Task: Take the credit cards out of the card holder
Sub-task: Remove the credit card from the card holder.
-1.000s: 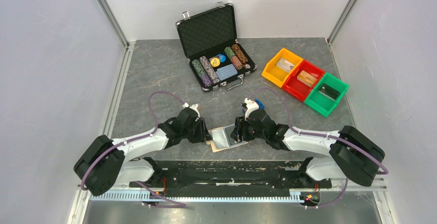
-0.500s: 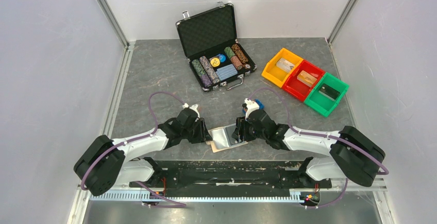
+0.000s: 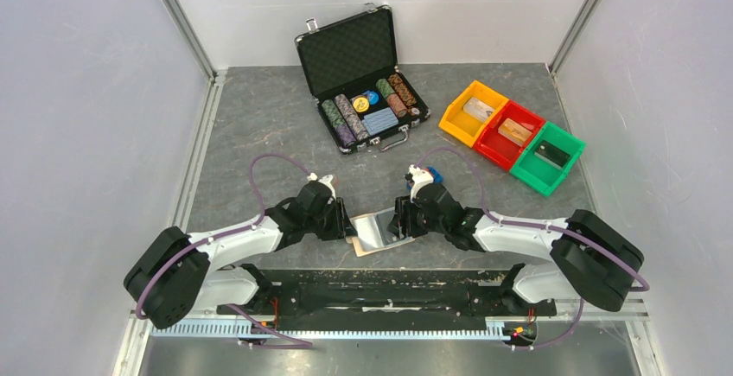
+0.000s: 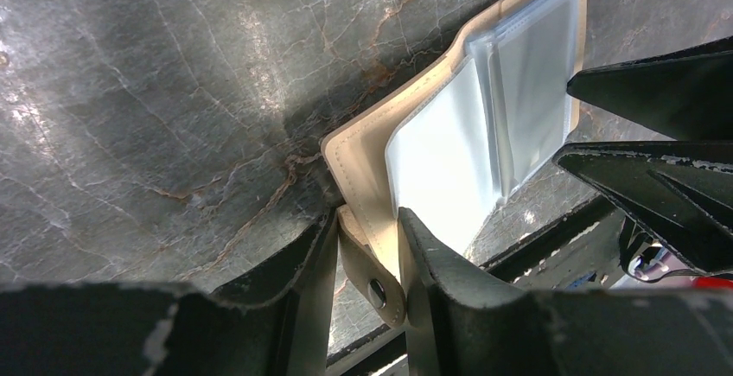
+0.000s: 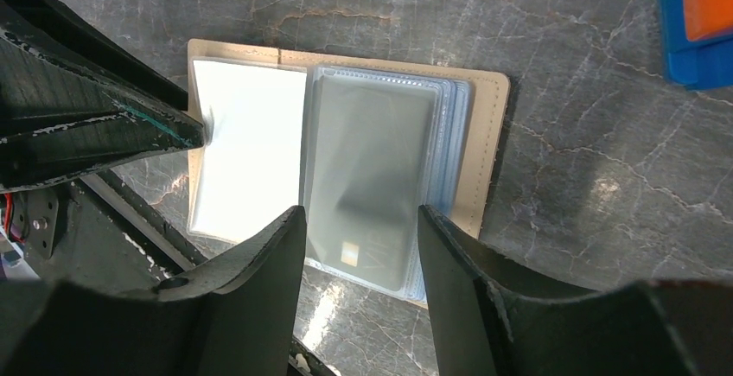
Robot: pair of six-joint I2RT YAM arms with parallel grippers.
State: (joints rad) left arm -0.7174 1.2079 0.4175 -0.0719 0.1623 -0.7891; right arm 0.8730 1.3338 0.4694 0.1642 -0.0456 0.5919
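Where the stitched tan card holder [image 5: 488, 134] opens, glossy credit cards [image 5: 372, 177] lie.

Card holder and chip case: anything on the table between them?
No. In the top view, the stretch of grey table between the card holder and the chip case is bare.

Nothing here can be read: no word, number or brand. The grey card [image 5: 372, 160] in the card holder [image 5: 488, 134], lying between the right gripper's [image 5: 360, 212] fingers, shows only a small pale patch; any print is blurred.
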